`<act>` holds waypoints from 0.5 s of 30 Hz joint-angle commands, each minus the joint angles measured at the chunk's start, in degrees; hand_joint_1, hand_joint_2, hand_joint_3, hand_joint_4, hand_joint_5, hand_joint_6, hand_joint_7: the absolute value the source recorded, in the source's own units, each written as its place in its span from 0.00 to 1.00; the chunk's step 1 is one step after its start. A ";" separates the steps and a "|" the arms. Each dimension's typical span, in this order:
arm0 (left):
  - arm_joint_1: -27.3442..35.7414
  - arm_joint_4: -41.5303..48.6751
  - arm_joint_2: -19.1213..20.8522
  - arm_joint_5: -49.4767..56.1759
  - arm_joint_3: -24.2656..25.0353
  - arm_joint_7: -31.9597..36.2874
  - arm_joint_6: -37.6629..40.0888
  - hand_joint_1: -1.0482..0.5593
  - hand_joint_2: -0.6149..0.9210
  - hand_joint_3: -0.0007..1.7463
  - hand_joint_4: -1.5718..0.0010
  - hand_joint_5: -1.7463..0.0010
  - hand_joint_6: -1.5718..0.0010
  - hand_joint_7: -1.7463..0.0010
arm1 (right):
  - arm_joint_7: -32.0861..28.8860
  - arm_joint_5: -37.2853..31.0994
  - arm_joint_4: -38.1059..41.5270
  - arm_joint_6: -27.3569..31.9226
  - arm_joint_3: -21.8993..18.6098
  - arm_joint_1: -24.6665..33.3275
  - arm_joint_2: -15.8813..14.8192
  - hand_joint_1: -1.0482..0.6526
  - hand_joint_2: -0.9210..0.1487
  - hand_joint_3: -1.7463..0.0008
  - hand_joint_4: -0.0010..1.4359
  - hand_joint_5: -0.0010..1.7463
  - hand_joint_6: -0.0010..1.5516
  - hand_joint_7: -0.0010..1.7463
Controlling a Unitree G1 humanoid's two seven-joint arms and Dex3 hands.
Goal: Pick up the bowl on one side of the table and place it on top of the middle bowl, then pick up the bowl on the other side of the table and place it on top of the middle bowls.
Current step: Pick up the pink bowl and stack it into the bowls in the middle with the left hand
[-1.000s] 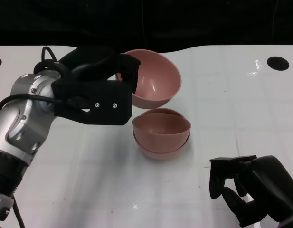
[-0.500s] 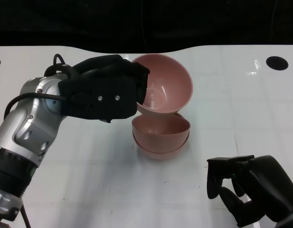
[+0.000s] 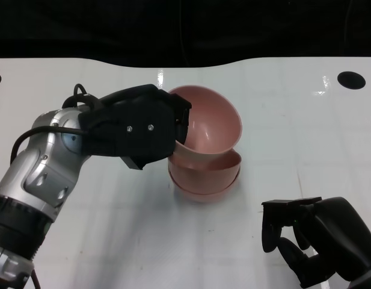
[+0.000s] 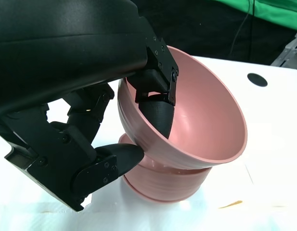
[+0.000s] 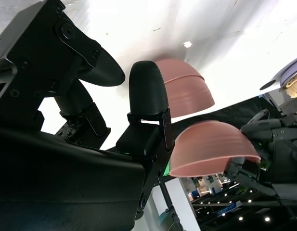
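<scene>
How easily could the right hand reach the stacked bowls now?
Probably not easily: the left hand holds the tilted bowl right over the stacked bowls, covering the top; the right hand rests apart, empty.

The left hand (image 3: pixel 140 129) hides the held bowl's (image 3: pixel 209 126) near-left rim. That bowl covers much of the stacked bowls (image 3: pixel 206 174). The right hand (image 3: pixel 317 241) is cut off at the picture's lower edge.

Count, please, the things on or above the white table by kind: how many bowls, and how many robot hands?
Pink plastic bowls: 3, namely the tilted bowl held by the black left hand and the two nested bowls under it.
Black robot hands: 2, the left hand and the empty right hand.
Total: 5
</scene>
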 commanded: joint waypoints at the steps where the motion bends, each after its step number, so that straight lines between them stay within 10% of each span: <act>1: 0.65 -0.24 0.42 -0.49 -0.28 -0.94 -0.09 0.55 0.67 0.74 0.44 0.00 0.54 0.00 | -0.05 0.15 -0.44 0.16 -0.27 0.32 -0.05 0.57 0.73 0.12 0.68 1.00 0.55 0.85; 15: 1.79 2.28 -0.78 -3.01 -0.27 -2.17 -1.35 0.58 0.67 0.78 0.44 0.00 0.54 0.00 | 0.03 -0.09 -0.48 0.50 -0.22 0.21 -0.18 0.56 0.73 0.12 0.68 1.00 0.55 0.85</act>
